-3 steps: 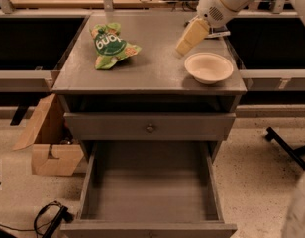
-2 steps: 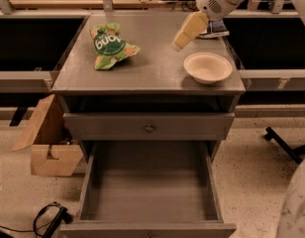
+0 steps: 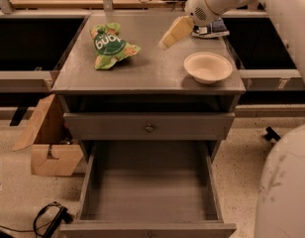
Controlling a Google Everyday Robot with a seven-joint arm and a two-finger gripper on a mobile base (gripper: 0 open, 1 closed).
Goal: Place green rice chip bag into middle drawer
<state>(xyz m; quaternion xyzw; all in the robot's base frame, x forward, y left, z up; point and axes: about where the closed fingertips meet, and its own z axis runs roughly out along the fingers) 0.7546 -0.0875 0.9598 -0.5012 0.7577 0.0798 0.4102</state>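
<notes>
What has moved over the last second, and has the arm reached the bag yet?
The gripper has shifted left over the grey cabinet top, away from the round white bowl and toward the bright green foil rice chip bag. It has not reached the bag and nothing has been picked up. The bag, the bowl and the open wide grey middle drawer are where they were.

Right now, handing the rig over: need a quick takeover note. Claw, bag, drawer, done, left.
Claw: over the cabinet top, right of centre towards the back, holding nothing.
Green rice chip bag: lying on the cabinet top, back left, well apart from the claw.
White bowl: front right on the top, close below the claw.
Middle drawer: pulled open, nothing visible inside.
Done: drawer open.
Left: reach the bag, grasp it, put it in the drawer.
</notes>
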